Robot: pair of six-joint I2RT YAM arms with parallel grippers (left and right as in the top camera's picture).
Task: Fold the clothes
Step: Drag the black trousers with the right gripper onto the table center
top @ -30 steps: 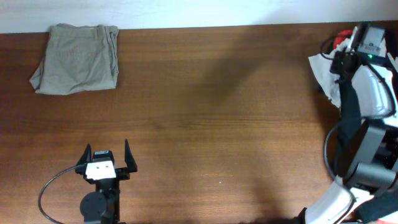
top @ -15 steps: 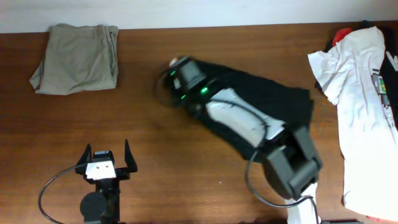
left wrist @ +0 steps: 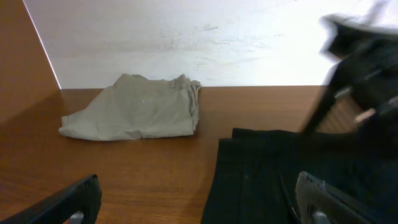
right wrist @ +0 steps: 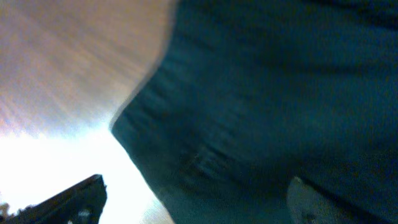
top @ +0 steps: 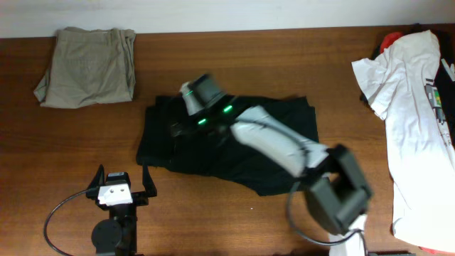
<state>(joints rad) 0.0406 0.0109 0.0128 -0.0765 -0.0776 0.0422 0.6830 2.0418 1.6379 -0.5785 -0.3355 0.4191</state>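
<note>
Clothes (top: 242,160) lie spread but rumpled at centre frame of the overhead view. Your right gripper (right wrist: 194,186) hangs over their upper-left part, jaws wide apart and gripping nothing, though its wrist view is blurred. Your left gripper (top: 122,173) sits at lower left, jaws apart and empty, just beside the cloth's near edge.

Judgement: you are at the laying-out step, with no fold yet made. The next move calls for flattening the cloth, then pinching one edge with both grippers.

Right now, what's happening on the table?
The right arm is stretched across the black garment, which lies spread mid-table. The right gripper is open close over its fabric, though that view is blurred. The left gripper sits open near the front edge, holding nothing. A folded khaki garment lies back left, a white T-shirt at the right.
</note>
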